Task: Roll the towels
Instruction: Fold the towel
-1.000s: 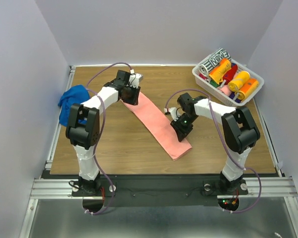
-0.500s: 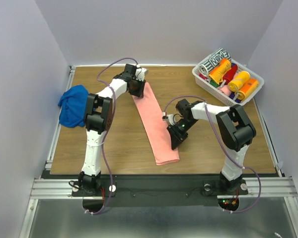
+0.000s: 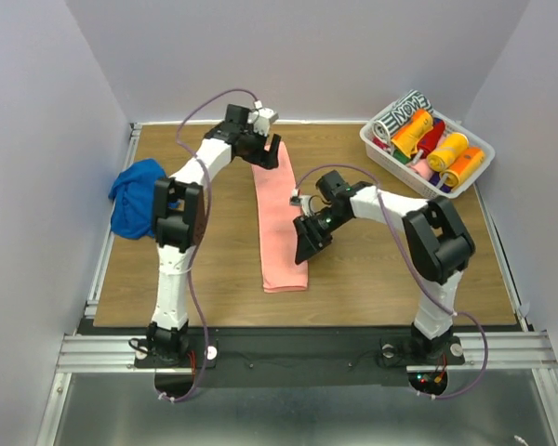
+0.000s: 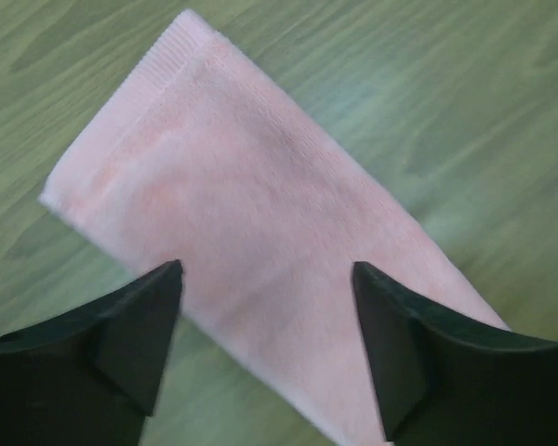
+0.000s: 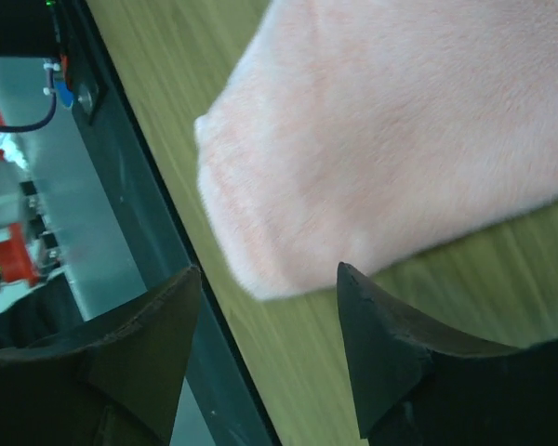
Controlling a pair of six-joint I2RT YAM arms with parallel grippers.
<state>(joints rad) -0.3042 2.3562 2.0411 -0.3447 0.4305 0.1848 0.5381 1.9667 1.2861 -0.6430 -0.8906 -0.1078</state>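
Flat salmon pink cloth towel (image 3: 281, 223) at mid-table, long axis running far to near.
Only the top view shows the crumpled royal blue towel (image 3: 135, 197) at the left edge. The wrist views show the left gripper (image 4: 263, 274) over the pink strip's far end and the right gripper (image 5: 268, 279) by its near end. Both are spread wide, holding nothing.

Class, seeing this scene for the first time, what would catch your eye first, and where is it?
A long salmon pink towel lies flat down the middle of the wooden table, the left tool open over its far end, the right tool open by its near end. A crumpled royal blue towel sits at the left edge; a white basket of bright towel rolls fills the far right corner.
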